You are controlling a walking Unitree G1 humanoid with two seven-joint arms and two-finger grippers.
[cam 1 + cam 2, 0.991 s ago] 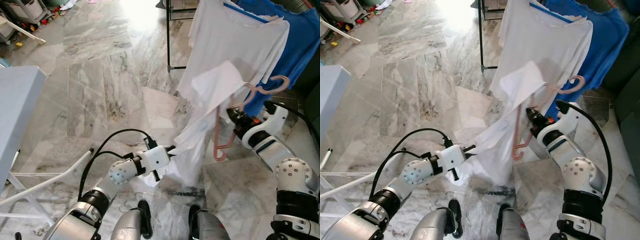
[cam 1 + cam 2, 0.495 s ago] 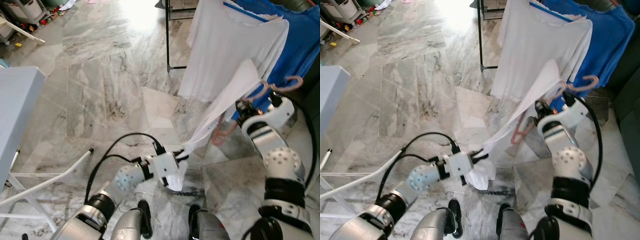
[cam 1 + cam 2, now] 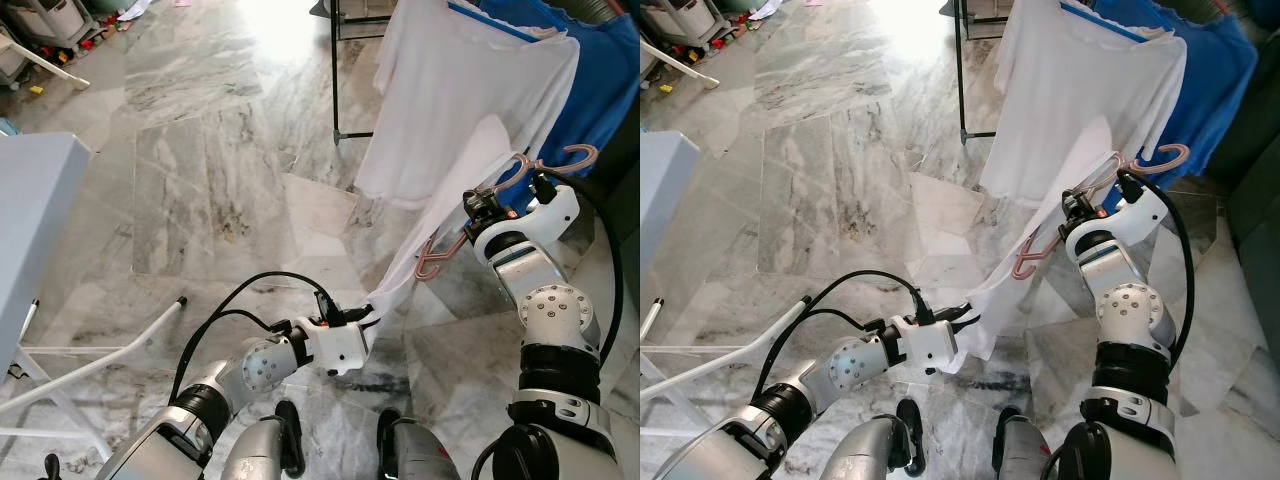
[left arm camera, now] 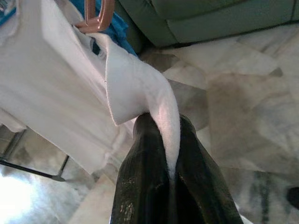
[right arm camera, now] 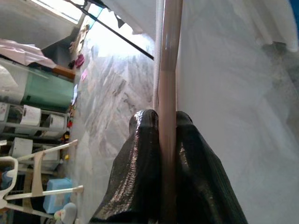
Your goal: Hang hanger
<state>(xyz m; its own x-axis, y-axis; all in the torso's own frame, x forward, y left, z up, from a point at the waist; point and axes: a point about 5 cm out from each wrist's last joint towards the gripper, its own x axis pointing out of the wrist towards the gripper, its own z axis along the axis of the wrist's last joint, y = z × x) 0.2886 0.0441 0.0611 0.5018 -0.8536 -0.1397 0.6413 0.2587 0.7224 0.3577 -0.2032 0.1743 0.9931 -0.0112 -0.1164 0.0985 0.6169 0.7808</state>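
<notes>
Left eye view: my right gripper [image 3: 478,207] holds the pink hanger [image 3: 545,161] up beside the clothes rack [image 3: 336,70], its two fingers pinched tight on the hanger's bar, as the right wrist view confirms. A white garment [image 3: 440,215] is draped on the hanger and trails down in a taut band to my left gripper [image 3: 365,318], low near the marble floor [image 3: 200,150], whose fingers are clamped on the cloth's edge [image 4: 164,122].

Over the last second the hanger has stayed held up at about the same height, its hook level with the lower part of the blue shirt [image 3: 610,80] on the rack. The garment, loose and bunched a second ago, has been pulled out into a long straight line as my left arm drew in at about the same height.

I read this as an early stage of hanging: the cloth is tensioned clear of the floor and the hook is staying at about the same height, but it is still below the rail, which I cannot see at the top of the picture. The hook must go higher and over. The risk I judge is the left grip dragging the garment off the hanger if it is not let go in time. A white shirt [image 3: 450,90] already hangs beside the target spot.
</notes>
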